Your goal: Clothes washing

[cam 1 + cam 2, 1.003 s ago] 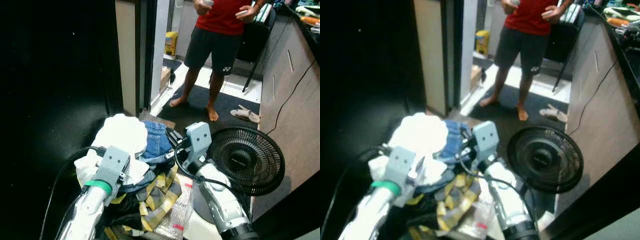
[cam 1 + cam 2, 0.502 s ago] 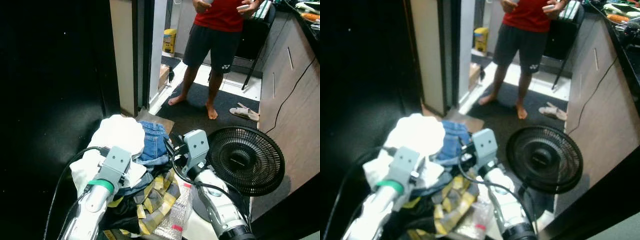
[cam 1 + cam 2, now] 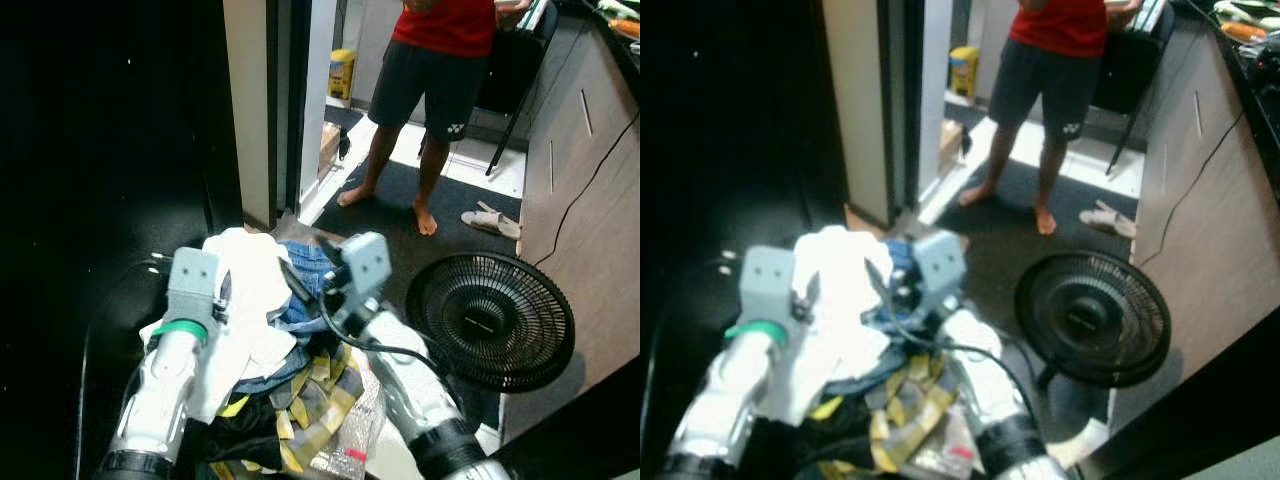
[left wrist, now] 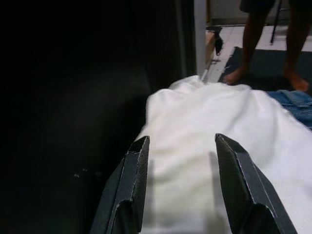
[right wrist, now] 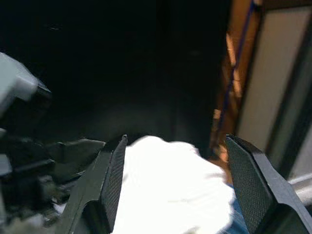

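Meanwhile, both grippers reach over a laundry pile near the robot: the left gripper, fingers spread, straddles a white cloth, while the right gripper, also spread, hovers beside jeans. A person stands far right, behind a black fan.

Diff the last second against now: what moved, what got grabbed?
Both arms swung to the robot's left. The left gripper now sits open over the white cloth; the right gripper points across the pile, also open. Nothing is visibly gripped. Laundry pile, fan and the person stayed put.
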Robot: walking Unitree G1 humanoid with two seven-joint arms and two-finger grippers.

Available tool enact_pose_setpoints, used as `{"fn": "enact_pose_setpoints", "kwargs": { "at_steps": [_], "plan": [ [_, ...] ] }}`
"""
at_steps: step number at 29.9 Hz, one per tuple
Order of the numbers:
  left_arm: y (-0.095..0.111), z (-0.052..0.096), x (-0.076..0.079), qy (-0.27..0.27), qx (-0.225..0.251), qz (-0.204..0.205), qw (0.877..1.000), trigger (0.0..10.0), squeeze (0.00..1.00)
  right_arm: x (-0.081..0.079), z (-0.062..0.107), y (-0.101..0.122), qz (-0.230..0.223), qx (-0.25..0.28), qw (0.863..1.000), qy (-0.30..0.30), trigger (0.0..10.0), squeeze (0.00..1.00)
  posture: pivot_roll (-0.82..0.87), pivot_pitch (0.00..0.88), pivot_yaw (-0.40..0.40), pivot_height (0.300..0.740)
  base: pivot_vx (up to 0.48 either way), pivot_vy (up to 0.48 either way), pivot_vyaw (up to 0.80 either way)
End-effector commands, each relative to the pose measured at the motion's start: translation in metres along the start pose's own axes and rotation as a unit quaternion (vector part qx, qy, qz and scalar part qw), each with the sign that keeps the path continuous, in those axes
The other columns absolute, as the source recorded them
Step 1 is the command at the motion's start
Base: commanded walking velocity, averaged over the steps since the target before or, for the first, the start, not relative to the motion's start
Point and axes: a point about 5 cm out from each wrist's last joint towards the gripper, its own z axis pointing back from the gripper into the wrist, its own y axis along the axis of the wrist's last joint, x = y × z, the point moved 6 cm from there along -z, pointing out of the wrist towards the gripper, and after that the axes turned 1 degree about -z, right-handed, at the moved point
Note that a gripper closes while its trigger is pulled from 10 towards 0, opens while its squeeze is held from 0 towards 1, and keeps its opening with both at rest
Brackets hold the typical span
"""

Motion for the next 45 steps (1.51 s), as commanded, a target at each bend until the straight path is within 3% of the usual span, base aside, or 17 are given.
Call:
{"fn": "enact_pose_setpoints", "kwargs": {
  "at_steps": [1,3,4,12,13,22,23,28,36,37,45],
  "plan": [
    [-0.01,0.002,0.002,-0.008,-0.016,-0.01,1.0,10.0,0.0,-0.001,0.003,-0.012,-0.011,-0.018,1.0,-0.002,10.0,0.0,0.07,0.1,-0.007,0.74,0.0,0.0,0.0],
    [-0.008,0.007,0.004,-0.015,-0.006,-0.003,1.0,2.6,0.0,-0.005,0.003,-0.013,-0.011,-0.019,1.0,0.002,10.0,0.0,0.07,0.102,-0.009,0.74,0.0,0.0,0.0],
    [-0.007,0.009,0.006,-0.02,0.0,-0.002,1.0,0.0,0.0,-0.006,0.003,-0.014,-0.011,-0.02,1.0,0.004,10.0,0.0,0.08,0.105,-0.014,0.74,0.0,0.0,0.0],
    [-0.003,0.009,0.011,-0.017,0.002,0.003,1.0,0.0,0.0,-0.002,0.007,-0.018,-0.012,-0.024,1.0,0.003,10.0,0.0,0.08,0.106,-0.013,0.74,0.0,0.0,0.0],
    [-0.002,0.008,0.01,-0.012,0.003,0.002,1.0,10.0,0.0,0.0,0.008,-0.018,-0.011,-0.025,1.0,0.0,10.0,0.0,0.07,0.106,-0.009,0.74,0.0,0.0,0.0],
    [0.009,0.0,0.007,-0.016,0.012,-0.002,1.0,10.0,0.04,0.006,0.013,-0.02,-0.002,-0.027,1.0,-0.01,10.0,0.0,0.06,0.105,-0.006,0.74,0.0,0.0,0.0],
    [0.013,0.0,0.009,-0.027,0.018,-0.011,0.999,10.0,1.0,0.009,0.015,-0.021,-0.001,-0.029,0.999,-0.016,10.0,0.0,0.06,0.103,-0.005,0.74,0.0,0.0,0.0],
    [0.012,0.004,0.037,-0.115,0.001,-0.063,0.991,10.0,1.0,0.022,0.023,-0.026,0.006,-0.04,0.999,-0.033,10.0,0.0,0.06,0.1,-0.001,0.74,0.0,0.0,0.0],
    [-0.004,0.008,0.048,-0.14,-0.045,-0.059,0.987,10.0,1.0,0.023,0.024,-0.027,0.007,-0.041,0.998,-0.037,10.0,0.0,0.06,0.097,0.003,0.74,0.0,0.0,0.0],
    [-0.014,0.012,0.053,-0.16,-0.07,-0.062,0.983,10.0,0.0,0.023,0.025,-0.029,0.007,-0.045,0.998,-0.037,10.0,0.0,0.06,0.094,0.003,0.74,0.0,0.0,0.0],
    [-0.034,0.014,0.045,-0.146,-0.124,-0.066,0.979,10.0,0.0,0.023,0.027,-0.033,0.007,-0.05,0.998,-0.037,10.0,0.0,0.06,0.092,0.003,0.74,0.0,0.0,0.0]
  ]
}}
